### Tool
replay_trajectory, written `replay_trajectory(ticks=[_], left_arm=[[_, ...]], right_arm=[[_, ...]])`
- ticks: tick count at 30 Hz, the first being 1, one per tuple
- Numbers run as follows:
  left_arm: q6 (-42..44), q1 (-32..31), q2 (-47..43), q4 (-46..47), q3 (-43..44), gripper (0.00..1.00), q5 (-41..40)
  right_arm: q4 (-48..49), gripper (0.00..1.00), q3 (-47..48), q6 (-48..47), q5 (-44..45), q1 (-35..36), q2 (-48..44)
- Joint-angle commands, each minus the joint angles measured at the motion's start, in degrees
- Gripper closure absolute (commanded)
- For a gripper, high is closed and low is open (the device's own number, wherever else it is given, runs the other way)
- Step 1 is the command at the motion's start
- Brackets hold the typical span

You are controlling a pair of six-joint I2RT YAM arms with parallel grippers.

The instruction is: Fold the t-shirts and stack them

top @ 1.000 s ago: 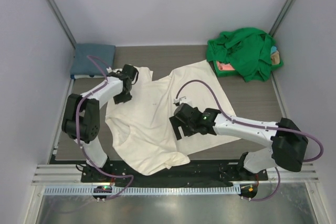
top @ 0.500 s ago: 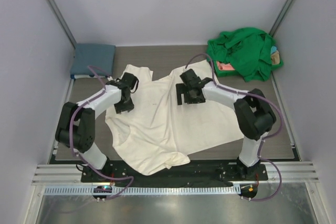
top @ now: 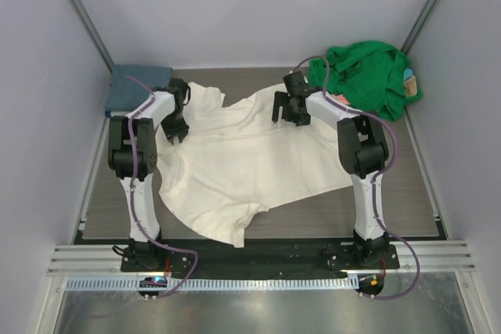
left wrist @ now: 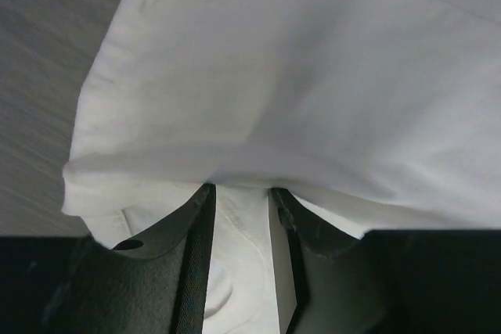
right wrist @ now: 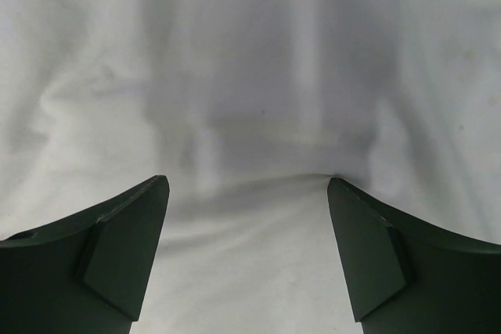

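A large cream-white t-shirt [top: 250, 154] lies spread across the table, a sleeve lying near the front edge. My left gripper [top: 177, 121] is at the shirt's back left corner. In the left wrist view it [left wrist: 241, 193] is partly open on a fold of the cream cloth [left wrist: 313, 76]. My right gripper [top: 290, 109] is over the shirt's back right edge. In the right wrist view it [right wrist: 249, 185] is open wide, with fingertips [right wrist: 133, 232] resting on the cream cloth [right wrist: 250, 76]. A bright green t-shirt [top: 364, 76] is heaped at the back right. A folded slate-blue t-shirt [top: 138, 88] lies at the back left.
Bits of pink [top: 338, 99] and turquoise [top: 409, 76] show under the green heap. Grey side walls and slanted frame posts close in the table on the left, right and back. A metal rail [top: 258, 260] runs along the near edge by the arm bases.
My right gripper swept from the shirt's front middle to its back right edge. My left gripper moved back, pulling the shirt's corner with it. The shirt now lies flatter and farther back.
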Motion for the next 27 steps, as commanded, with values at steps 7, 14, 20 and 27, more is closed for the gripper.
replay_trajectory(ticks=[7,14,20,27], left_arm=[[6.99,6.38,27.65,-10.83,46.28,0.66,-2.85],[7.89,1.65,12.59,-11.49,35.75,0.50,-3.55],[4.11,-5.65,-16.12,-8.38,8.42,0.41,-8.38],[-4.67,-12.07,-43.21,-4.79,-22.16,0.43,-3.92]], right_arm=[[-6.32,0.10,15.23,0.64,-5.96,-2.73,13.85],[-6.58,0.07,13.13,-1.20,-8.87,-2.12,7.71],[-6.67,0.03,7.26,-2.43,-7.73,-1.77,-4.30],[3.76,0.02,-18.74,2.83,-2.03,-1.76,-24.77]])
